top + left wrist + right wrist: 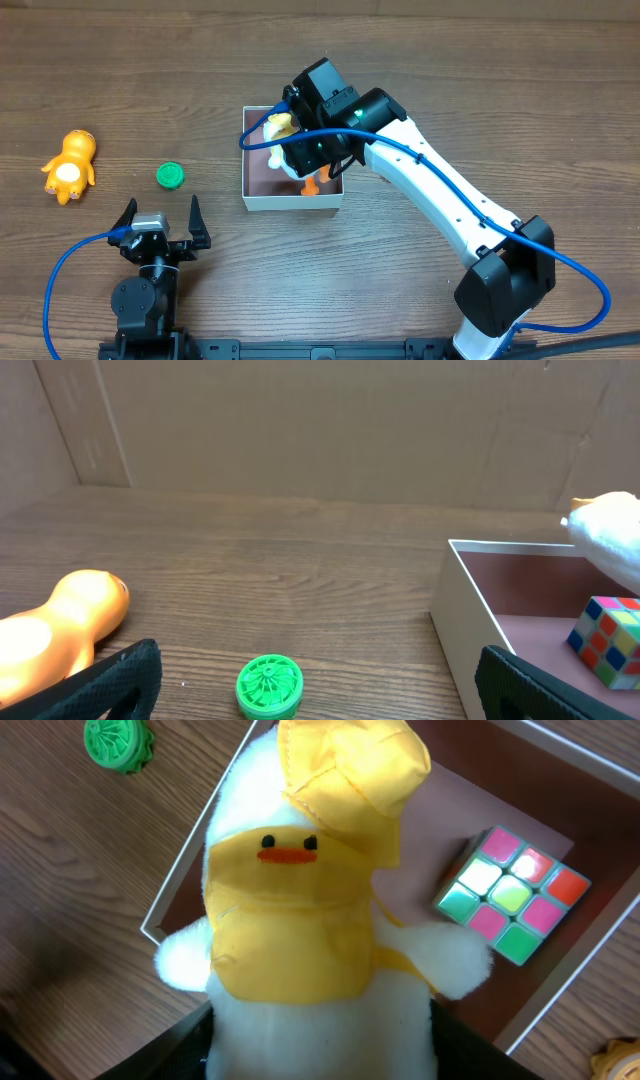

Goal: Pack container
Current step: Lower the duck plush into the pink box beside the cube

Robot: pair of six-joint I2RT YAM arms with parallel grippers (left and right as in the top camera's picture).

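Note:
The container (262,202) is a square white-walled box with a pinkish-brown floor, at the table's middle; it also shows in the left wrist view (470,610) and the right wrist view (560,990). A colourful puzzle cube (512,895) lies inside it. My right gripper (300,150) is part open around a white plush duck in yellow clothes (310,920) and holds it above the container's left part. My left gripper (161,231) is open and empty near the front edge. A green disc (170,175) lies just ahead of it on the table (269,685).
An orange toy figure (69,165) lies at the far left, also in the left wrist view (60,625). A cardboard wall (320,430) stands behind the table. A blue cable (560,260) runs along the right arm.

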